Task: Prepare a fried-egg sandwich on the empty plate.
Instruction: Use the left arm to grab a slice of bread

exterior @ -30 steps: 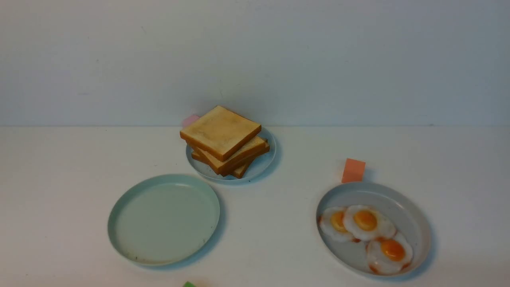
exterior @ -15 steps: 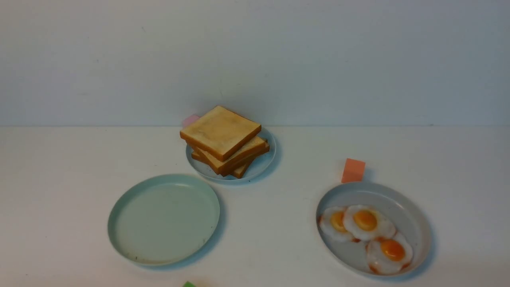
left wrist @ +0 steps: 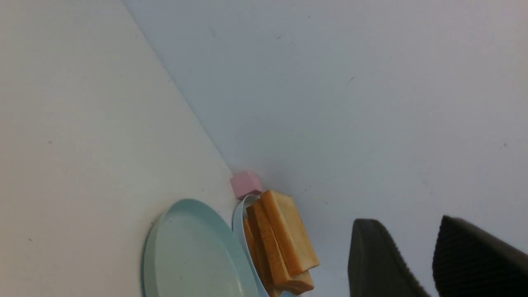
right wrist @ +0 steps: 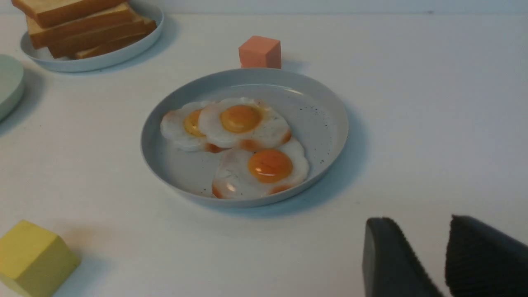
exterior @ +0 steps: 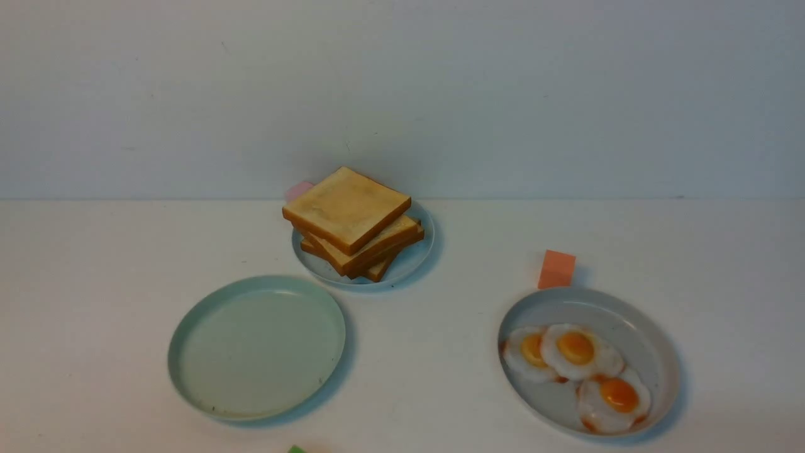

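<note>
The empty plate (exterior: 256,347), pale mint green, lies bare at the front left of the table. Behind it, several toast slices (exterior: 349,217) are stacked on a small blue-grey plate (exterior: 412,261). Three fried eggs (exterior: 575,349) lie overlapping on a grey plate (exterior: 657,352) at the front right. No fried-egg sandwich is in view. Neither gripper shows in the front view. My left gripper (left wrist: 408,222) is open and holds nothing, well off from the toast slices (left wrist: 284,235) and the empty plate (left wrist: 194,247). My right gripper (right wrist: 416,220) is open and holds nothing, nearer than the fried eggs (right wrist: 241,123).
An orange cube (exterior: 556,269) stands just behind the grey plate. A pink cube (exterior: 299,190) sits behind the toast, against the back wall. A yellow cube (right wrist: 33,258) lies near the table's front, and a green corner (exterior: 297,449) peeks in at the front edge.
</note>
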